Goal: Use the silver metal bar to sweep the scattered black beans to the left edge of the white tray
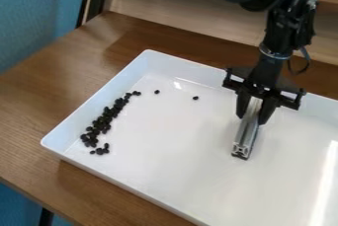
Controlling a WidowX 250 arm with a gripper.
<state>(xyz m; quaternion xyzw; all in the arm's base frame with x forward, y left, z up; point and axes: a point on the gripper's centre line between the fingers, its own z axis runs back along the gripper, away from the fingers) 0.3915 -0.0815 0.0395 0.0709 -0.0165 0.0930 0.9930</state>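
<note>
A shallow white rectangular tray (165, 175) lies on a brown wooden table (86, 188). Over its floor slants a silver grooved metal bar (247, 133), its upper part clamped between the fingers of the black gripper (251, 117). Small round black pieces (103, 121) line the tray's left side; two sit apart farther back.

Glossy white plastic-looking tray (178, 190), smooth brown wood table (33, 106), shiny metal bar (246, 133), matt black pellets (102, 123).
</note>
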